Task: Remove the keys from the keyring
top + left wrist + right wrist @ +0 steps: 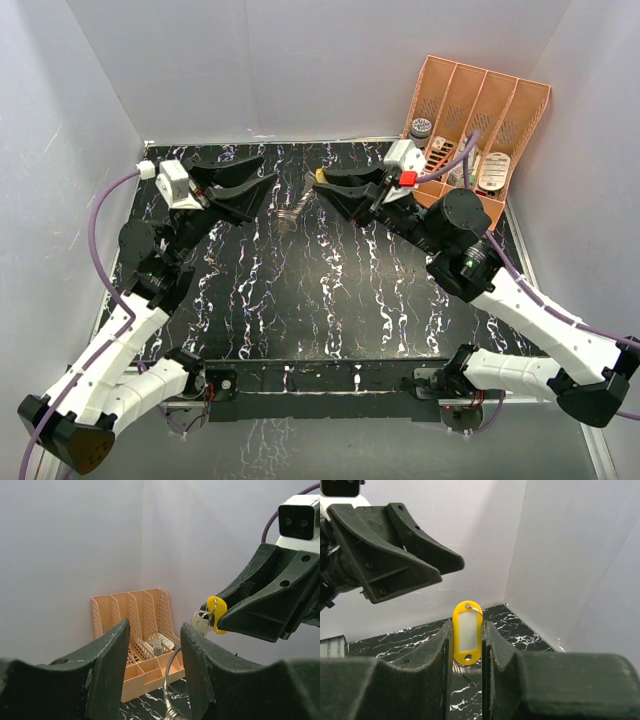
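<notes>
My right gripper (pixel 320 183) is shut on a yellow plastic key tag (pixel 467 632), held above the table's back middle. A silvery key (pixel 201 621) hangs by the tag on a small ring. A thin silvery wire keyring (pixel 170 680) hangs below it, also seen in the top view (pixel 292 208). Silvery metal (pixel 459 670) shows under the tag in the right wrist view. My left gripper (pixel 268 170) is open and empty, facing the right gripper from the left. In the left wrist view the wire ring shows between its fingers (pixel 112 655), close to the right one; whether it touches is unclear.
An orange mesh organizer (pixel 470 140) stands at the back right corner, with a grey-lidded jar (pixel 421 127) and small items in it. White walls close the black marbled table (pixel 330 300) on three sides.
</notes>
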